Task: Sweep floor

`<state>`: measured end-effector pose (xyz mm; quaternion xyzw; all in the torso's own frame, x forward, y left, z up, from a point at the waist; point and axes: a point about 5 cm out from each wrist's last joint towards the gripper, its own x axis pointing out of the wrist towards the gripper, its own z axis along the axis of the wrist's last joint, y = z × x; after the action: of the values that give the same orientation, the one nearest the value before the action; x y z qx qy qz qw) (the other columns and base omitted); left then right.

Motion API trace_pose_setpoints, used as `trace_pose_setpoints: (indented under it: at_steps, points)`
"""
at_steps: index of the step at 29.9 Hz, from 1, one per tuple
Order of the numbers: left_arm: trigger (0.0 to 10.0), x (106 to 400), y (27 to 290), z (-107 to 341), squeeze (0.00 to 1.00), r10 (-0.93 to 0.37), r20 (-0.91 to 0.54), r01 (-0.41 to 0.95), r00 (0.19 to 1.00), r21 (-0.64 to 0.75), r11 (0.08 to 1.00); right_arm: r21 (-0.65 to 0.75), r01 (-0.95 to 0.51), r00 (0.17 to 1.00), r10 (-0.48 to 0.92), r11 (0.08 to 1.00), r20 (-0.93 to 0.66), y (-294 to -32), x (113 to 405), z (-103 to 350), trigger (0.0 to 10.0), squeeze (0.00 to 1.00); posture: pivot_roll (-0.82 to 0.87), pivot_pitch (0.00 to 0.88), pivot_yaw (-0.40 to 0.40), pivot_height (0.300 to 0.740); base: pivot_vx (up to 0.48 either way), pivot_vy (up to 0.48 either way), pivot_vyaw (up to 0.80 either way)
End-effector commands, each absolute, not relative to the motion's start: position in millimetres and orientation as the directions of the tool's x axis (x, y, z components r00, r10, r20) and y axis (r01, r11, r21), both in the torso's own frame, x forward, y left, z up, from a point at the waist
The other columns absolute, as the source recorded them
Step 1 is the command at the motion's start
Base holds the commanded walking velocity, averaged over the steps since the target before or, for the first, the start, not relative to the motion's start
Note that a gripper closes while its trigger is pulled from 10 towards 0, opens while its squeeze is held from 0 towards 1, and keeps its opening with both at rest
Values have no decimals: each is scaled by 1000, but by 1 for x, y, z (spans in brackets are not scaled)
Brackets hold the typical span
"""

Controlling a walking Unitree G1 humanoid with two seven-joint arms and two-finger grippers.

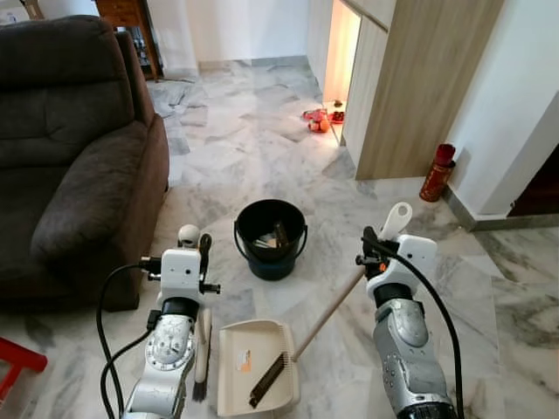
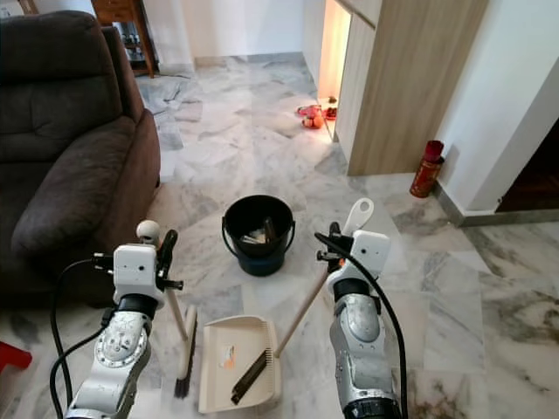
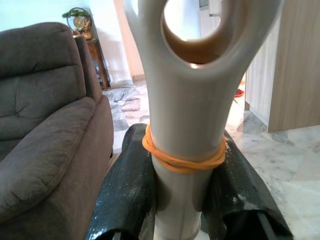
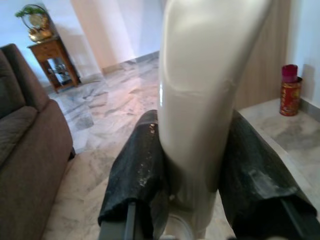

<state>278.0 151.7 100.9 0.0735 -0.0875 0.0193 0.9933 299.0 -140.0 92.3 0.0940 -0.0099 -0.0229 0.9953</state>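
The left claw (image 3: 182,200) is closed on the cream plastic handle of the hand broom (image 2: 184,349), both black fingers (image 3: 127,190) pressed against the shaft just below an orange rubber band (image 3: 182,159). The broom's long axis runs nearly upright, with its dark bristle head down on the grey-veined white marble floor (image 1: 262,131) and its handle end pointing up.

The right claw (image 4: 192,190) is clamped around the cream top grip of the long-handled cream plastic dustpan (image 1: 258,367). The dustpan's wooden pole slopes down from the claw toward the robot's left. The pan lies flat on the floor between the two arms, with a dark comb strip lying diagonally across it.

A round black plastic bucket (image 1: 271,237) stands on the floor just beyond the pan. A dark brown fabric sofa (image 1: 70,148) stands to the left.
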Motion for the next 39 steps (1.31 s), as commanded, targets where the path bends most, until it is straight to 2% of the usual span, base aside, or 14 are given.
trace_pose_setpoints:
  at_steps: [1, 7, 22, 33, 39]
  points:
    - [10000, 282, 152, 112, 0, 26, 222, -64, 975, 168, 984, 192, 31, 996, -46, 981, 73, -138, 304, 105, 10000, 0, 45, 0, 13, 740, 409, 0, 0]
    - [10000, 282, 152, 112, 0, 29, 222, -67, 975, 166, 984, 195, 19, 996, -35, 981, 77, -136, 304, 105, 10000, 0, 42, 0, 13, 740, 408, 0, -372]
    - [10000, 284, 152, 114, 0, 39, 235, -79, 971, 165, 983, 183, 3, 996, -20, 983, 88, -134, 306, 107, 10000, 0, 46, 0, 8, 740, 388, 0, 0]
    - [10000, 285, 151, 116, 0, 29, 249, -73, 968, 167, 983, 203, -7, 995, -14, 979, 99, -132, 307, 110, 10000, 0, 40, 0, 13, 740, 0, 0, 0]
    - [10000, 285, 151, 114, 0, 25, 244, -67, 970, 168, 983, 219, -68, 988, 35, 973, 150, -126, 305, 122, 10000, 0, 33, 0, 17, 740, 0, 0, 0]
